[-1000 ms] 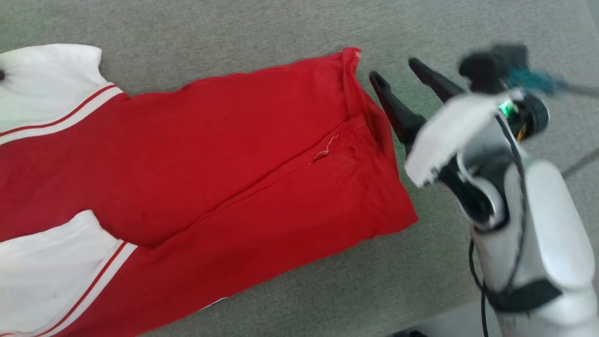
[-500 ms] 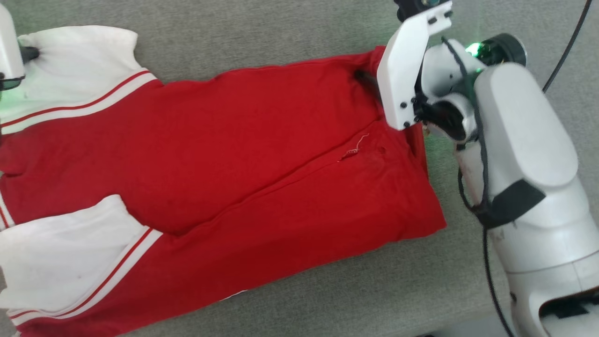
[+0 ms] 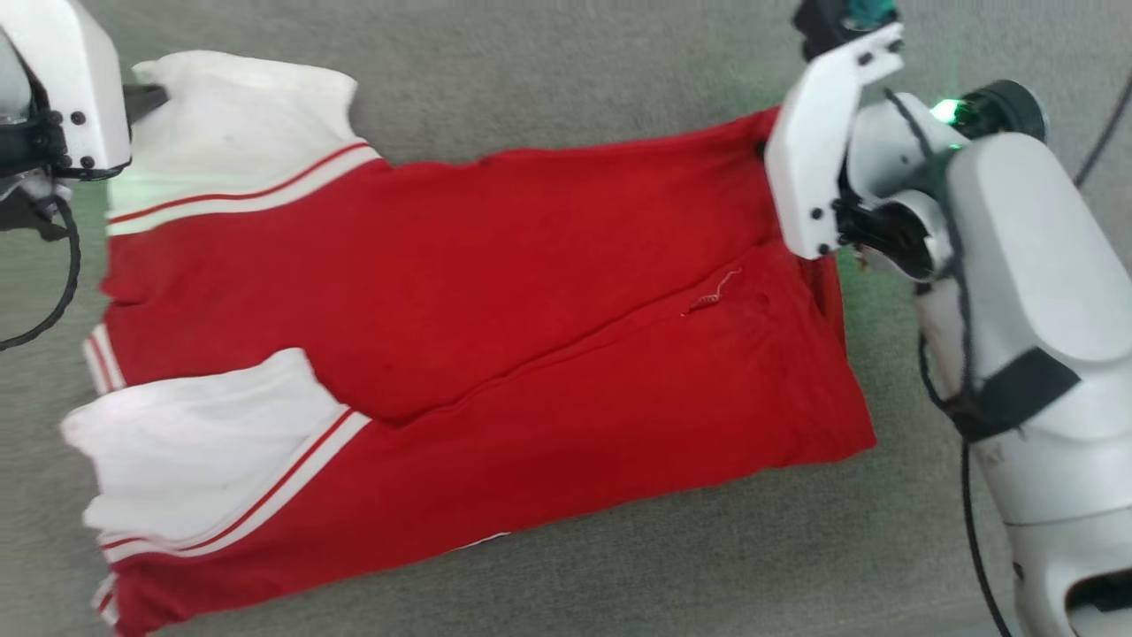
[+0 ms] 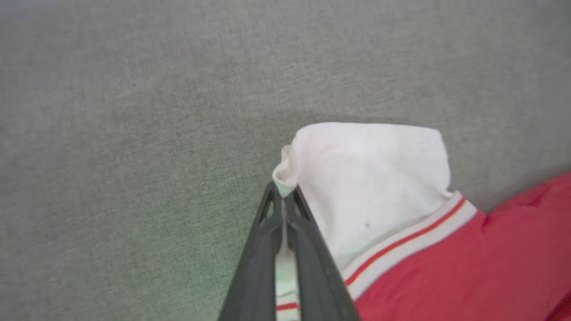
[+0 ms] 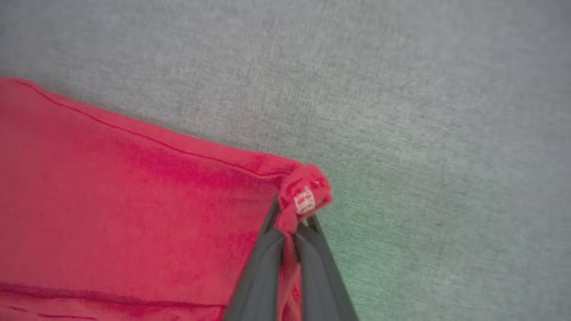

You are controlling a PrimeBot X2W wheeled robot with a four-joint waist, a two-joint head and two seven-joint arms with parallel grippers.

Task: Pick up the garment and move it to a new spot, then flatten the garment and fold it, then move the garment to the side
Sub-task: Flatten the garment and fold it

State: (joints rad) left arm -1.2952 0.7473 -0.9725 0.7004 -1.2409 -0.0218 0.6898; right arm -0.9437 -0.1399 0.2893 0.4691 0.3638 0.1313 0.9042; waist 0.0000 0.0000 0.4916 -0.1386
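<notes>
While the red jersey point(image 3: 495, 336) lies spread on the grey cloth surface point(image 3: 566, 71), sleeves to the left and hem to the right, both pincers are clamped shut on its far edge. The left gripper point(image 4: 282, 196) pinches the far white sleeve end point(image 4: 370, 178); the right gripper point(image 5: 292, 214) pinches the far hem corner point(image 5: 305, 196). Gripping both far corners probably keeps that long edge taut and level for lifting or folding toward the near side.

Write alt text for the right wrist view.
The right gripper is shut on a red corner of the shirt, bunching its tip, which bears small white marks. A grey cloth surface lies beneath.
</notes>
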